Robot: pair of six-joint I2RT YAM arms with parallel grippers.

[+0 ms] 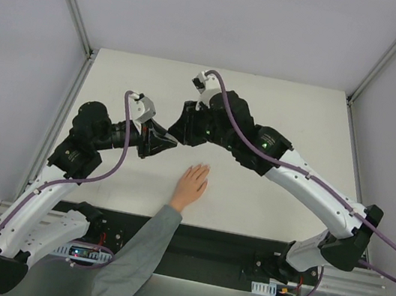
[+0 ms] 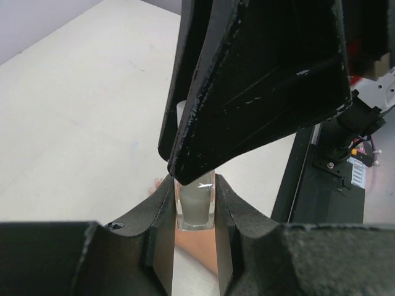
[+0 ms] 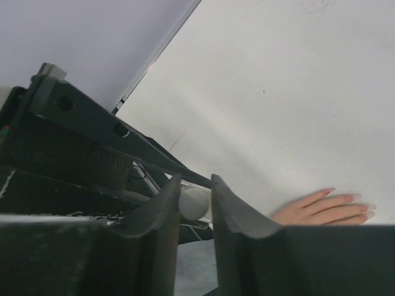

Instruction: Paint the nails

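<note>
A small translucent whitish bottle point(image 2: 195, 206) is held between the fingers of my left gripper point(image 2: 195, 185), which is shut on its glass body. My right gripper point(image 3: 196, 180) comes at it from above, and its jaws press both sides of the bottle's round white cap point(image 3: 194, 202). Seen from above, the left gripper point(image 1: 167, 143) and right gripper point(image 1: 180, 133) meet tip to tip over the table. A pale hand point(image 1: 192, 183) with a grey sleeve lies flat just in front of them. Its nails point(image 3: 352, 197) look pinkish in the right wrist view.
The white table point(image 1: 280, 109) is walled by pale panels on the left, back and right. The person's grey-sleeved forearm point(image 1: 143, 249) crosses the black base rail point(image 1: 219, 250) between the two arm bases.
</note>
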